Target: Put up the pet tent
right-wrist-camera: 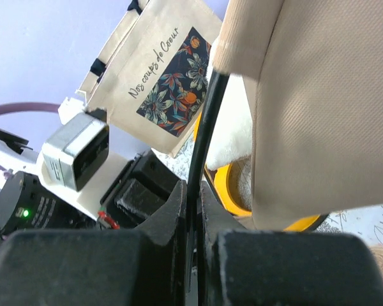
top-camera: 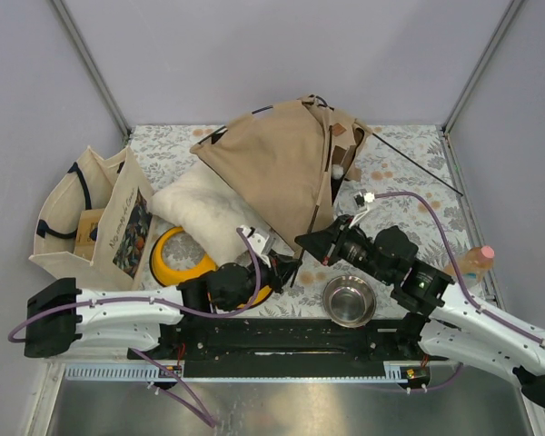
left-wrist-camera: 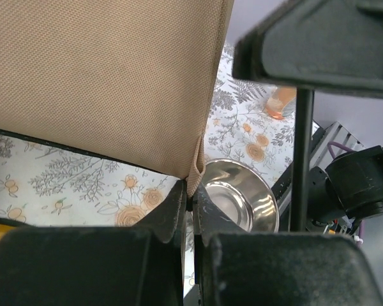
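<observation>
The tan canvas pet tent (top-camera: 286, 168) lies slumped at the middle back of the table, with a white pompom (top-camera: 338, 170) on its right side and a loose black pole (top-camera: 418, 161) running off to the right. My left gripper (top-camera: 291, 270) is shut on the tent's lower canvas corner (left-wrist-camera: 196, 167). My right gripper (top-camera: 305, 243) is shut on a thin black tent pole (right-wrist-camera: 204, 131) that runs up into the canvas edge. Both grippers meet at the tent's near corner.
A white fluffy cushion (top-camera: 209, 213) lies under the tent's left side, partly over a yellow bowl (top-camera: 177, 259). A cream printed tote bag (top-camera: 95, 213) stands at the left. A steel bowl (top-camera: 349, 300) sits near the front. A bottle with a pink cap (top-camera: 477, 261) stands at the right.
</observation>
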Robot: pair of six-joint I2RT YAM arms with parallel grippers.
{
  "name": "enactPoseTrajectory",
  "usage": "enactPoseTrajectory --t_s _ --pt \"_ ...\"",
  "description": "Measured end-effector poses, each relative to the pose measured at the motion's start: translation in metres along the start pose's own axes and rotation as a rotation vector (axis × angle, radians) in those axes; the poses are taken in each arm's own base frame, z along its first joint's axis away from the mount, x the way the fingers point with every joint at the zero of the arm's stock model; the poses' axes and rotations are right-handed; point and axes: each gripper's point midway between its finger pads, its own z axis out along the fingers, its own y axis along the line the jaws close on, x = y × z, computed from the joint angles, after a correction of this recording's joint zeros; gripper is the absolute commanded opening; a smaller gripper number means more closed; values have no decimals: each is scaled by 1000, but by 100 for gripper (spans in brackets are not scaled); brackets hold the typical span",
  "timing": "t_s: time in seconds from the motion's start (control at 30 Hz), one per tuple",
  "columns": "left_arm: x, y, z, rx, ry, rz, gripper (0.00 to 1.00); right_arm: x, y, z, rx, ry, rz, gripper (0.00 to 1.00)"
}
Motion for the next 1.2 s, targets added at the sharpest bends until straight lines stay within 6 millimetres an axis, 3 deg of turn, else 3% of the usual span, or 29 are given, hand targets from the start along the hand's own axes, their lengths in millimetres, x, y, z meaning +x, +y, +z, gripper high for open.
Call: enactPoseTrajectory --t_s 0.33,0.6,0.9,1.2 --pt "11 7 -13 -37 1 -44 0 -13 -2 19 31 -49 -59 0" --pt "22 16 -22 -73 17 -67 0 -18 -15 29 84 -84 -133 0" --pt "25 23 -20 -113 18 -68 0 -26 -24 45 133 -124 -176 0" --pt "26 26 -18 -135 9 -78 0 -28 -29 48 160 -133 -192 0"
